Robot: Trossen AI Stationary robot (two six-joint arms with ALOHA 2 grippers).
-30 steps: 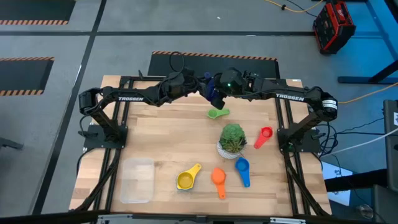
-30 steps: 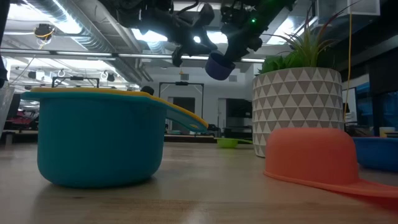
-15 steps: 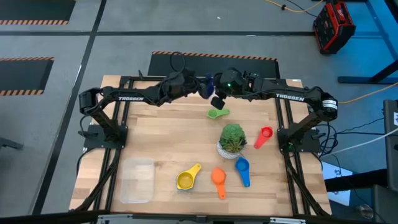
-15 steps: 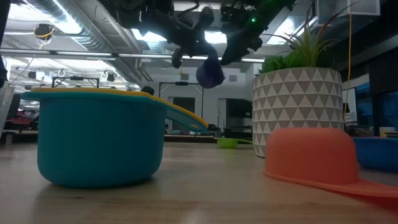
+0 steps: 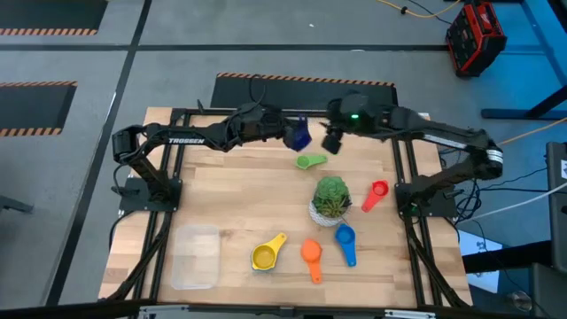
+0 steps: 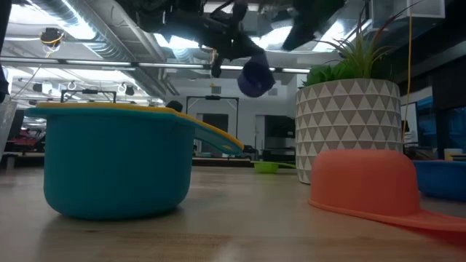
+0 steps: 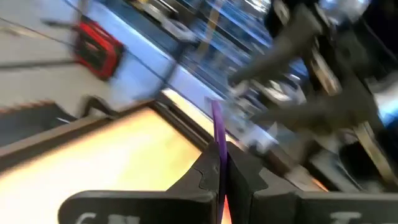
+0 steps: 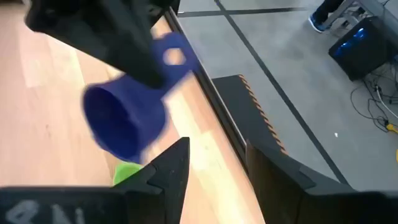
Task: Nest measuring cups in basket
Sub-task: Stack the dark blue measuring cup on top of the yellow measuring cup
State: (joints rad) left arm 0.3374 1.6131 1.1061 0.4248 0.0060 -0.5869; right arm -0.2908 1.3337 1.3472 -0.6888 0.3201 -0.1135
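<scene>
the left gripper (image 5: 285,133), in the upper middle of the high view, has its fingers (image 7: 208,171) clenched on the flat handle of a dark blue measuring cup (image 5: 300,136), which hangs in the air above the far edge of the wooden table (image 5: 239,190). in the low view that cup (image 6: 255,76) shows high in the frame, just left of the plant. the right gripper (image 5: 333,140) sits just to the right of the cup, apart from it, its fingers (image 8: 171,165) parted and holding nothing.

below the held cup in the high view a green measuring cup (image 5: 310,161) lies on the table. a potted plant (image 5: 331,199) stands right of centre. a red measuring cup (image 5: 376,192) lies to its right, a light blue measuring cup (image 5: 345,241) and an orange measuring cup (image 5: 311,255) below it, and a yellow measuring cup (image 5: 266,253) further left. the clear basket (image 5: 195,257) sits at the lower left, well apart from the cups, with nothing visible in it.
</scene>
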